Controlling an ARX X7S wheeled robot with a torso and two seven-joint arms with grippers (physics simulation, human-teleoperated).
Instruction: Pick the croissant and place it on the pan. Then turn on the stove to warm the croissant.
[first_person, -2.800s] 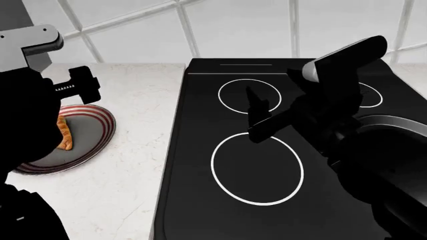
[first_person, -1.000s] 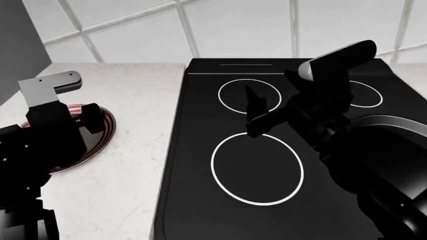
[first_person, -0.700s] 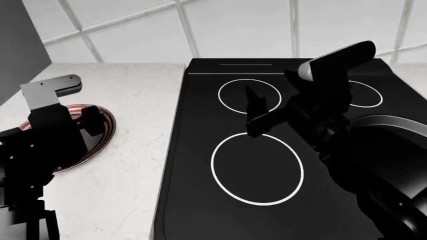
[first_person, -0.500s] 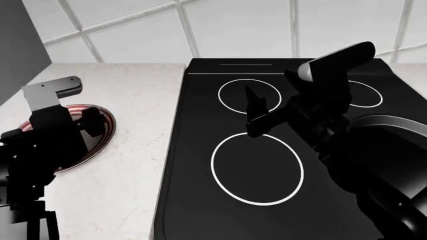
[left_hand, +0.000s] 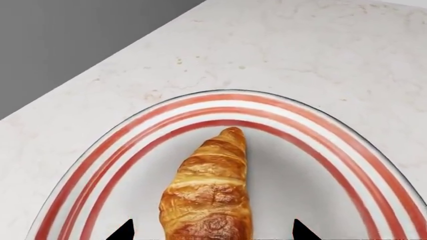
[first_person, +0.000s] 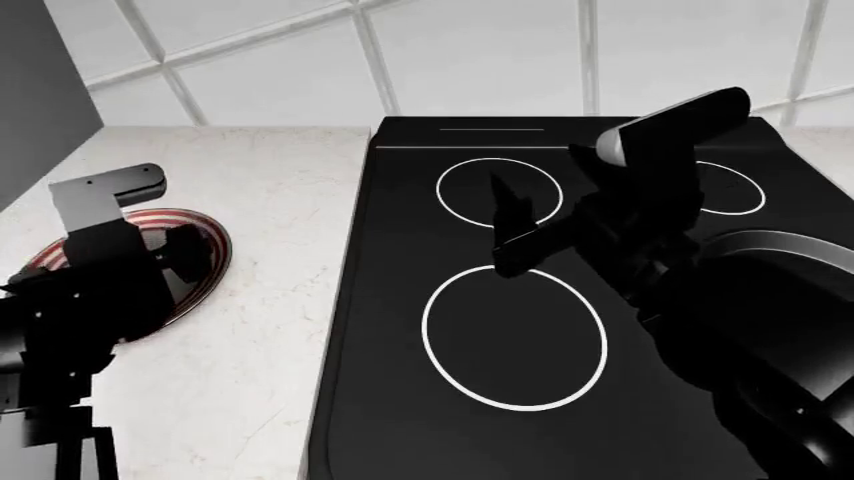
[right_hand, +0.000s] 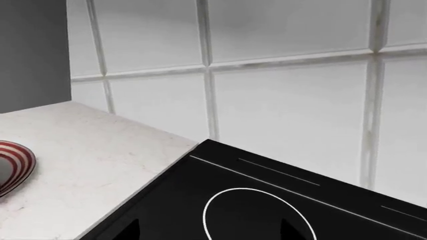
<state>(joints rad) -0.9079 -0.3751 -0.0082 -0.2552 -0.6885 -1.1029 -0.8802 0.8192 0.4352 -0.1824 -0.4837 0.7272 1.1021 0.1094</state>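
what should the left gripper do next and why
Probably lower straight down and close. The left wrist view shows the croissant lying on the striped plate between the open left gripper fingertips, ungrasped.

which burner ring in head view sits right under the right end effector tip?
The near-left burner ring, the largest fully visible one: the right end effector tip overlaps its far edge. The far-left ring lies behind it; the far-right ring is mostly hidden.
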